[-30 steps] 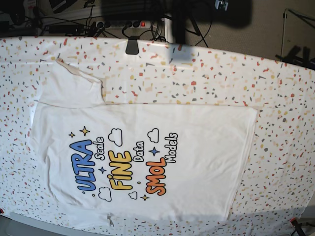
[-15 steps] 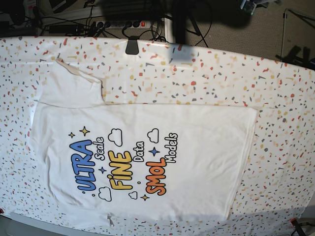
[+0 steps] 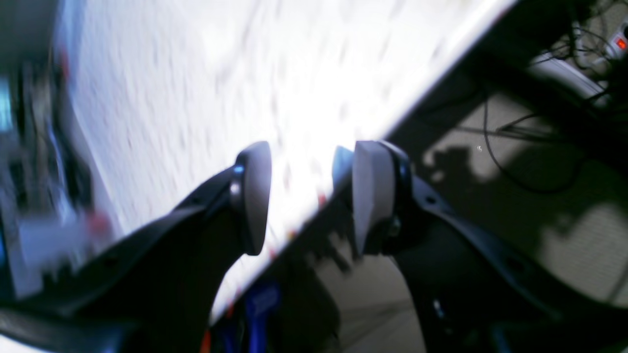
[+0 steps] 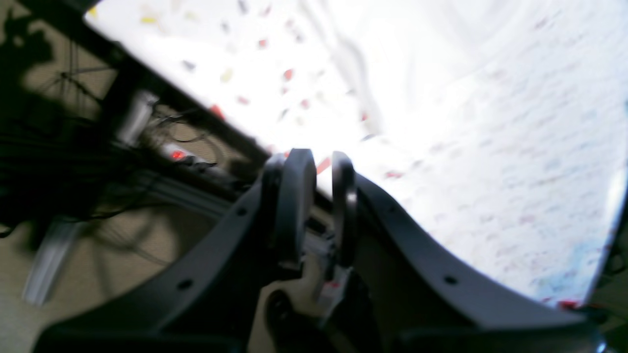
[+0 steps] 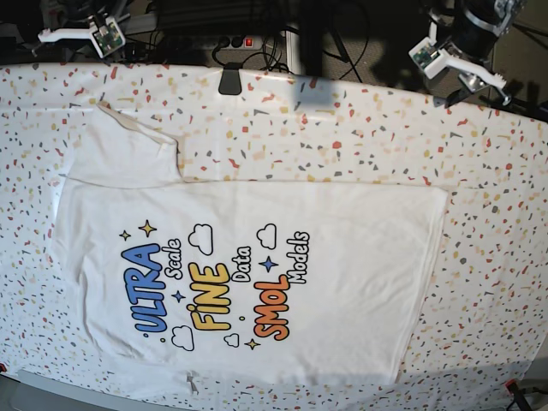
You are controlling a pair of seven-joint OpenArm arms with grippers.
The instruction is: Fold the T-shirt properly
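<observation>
From the left wrist view, the left gripper (image 3: 304, 196) has its jaws standing part open with nothing between them, hanging over the far edge of the white, colour-flecked counter (image 3: 196, 98); the bright surface runs away behind and to one side of the jaws, floor and cables to the other, and no shirt cloth can be made out through the blur. From the right wrist view, the right gripper (image 4: 319, 206) shows its jaws drawn narrow, a slim gap left and nothing in it; beyond the jaws a pale fold of cloth lies on the counter, likely a sleeve of the large white short-sleeved T-shirt (image 4: 441, 63), though the glare leaves me unsure. In the base view the T-shirt (image 5: 342, 257) lies flat, print up, with its blue, yellow and orange lettering, its long axis running across the counter, collar end toward the right arm's side and hem toward the left arm's. Both grippers sit at the back edge, well apart from the cloth, the shirt lying forward of each pair of jaws. The right one hangs nearer the upper sleeve (image 5: 128, 154), the left nearer the hem corner, so I would guess each takes its own end.
</observation>
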